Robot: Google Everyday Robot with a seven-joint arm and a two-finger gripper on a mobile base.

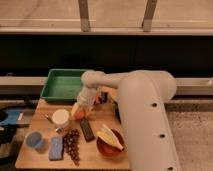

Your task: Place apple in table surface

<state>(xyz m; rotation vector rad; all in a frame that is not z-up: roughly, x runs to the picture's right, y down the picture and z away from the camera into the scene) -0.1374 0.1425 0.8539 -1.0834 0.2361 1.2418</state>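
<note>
single view, from above and behind the arm. the white arm (142,107) reaches left across the table (35,152); the gripper (85,107) hangs low near the table's back edge, just in front of the green tray (62,84). the apple (79,114) — a small orange-yellow patch — shows just below the gripper, seemingly down on the wood, between the white cup (61,118) and the dark bar (87,129). whether the jaws are apart or together, and whether they touch the fruit, cannot be told: the wrist covers them.

handling, as a judgement: an apple is firm and fairly light, with smooth waxy skin; it should bear a moderate squeeze without harm but may bruise if dropped or pinched hard. being round, it can roll once freed, and the table has no lip. the surest hold is across its widest part, jaws on opposite sides, from above — a hold near the top or bottom would tend to squirt it out.

neighbours: grapes (72,144), a blue sponge (56,148), a blue bowl (35,140) and a red bowl (110,146) holding something pale yellow lie nearer the front edge, apart from the fruit. the cup and bar stand close enough that a rolling apple could nudge them.
</note>
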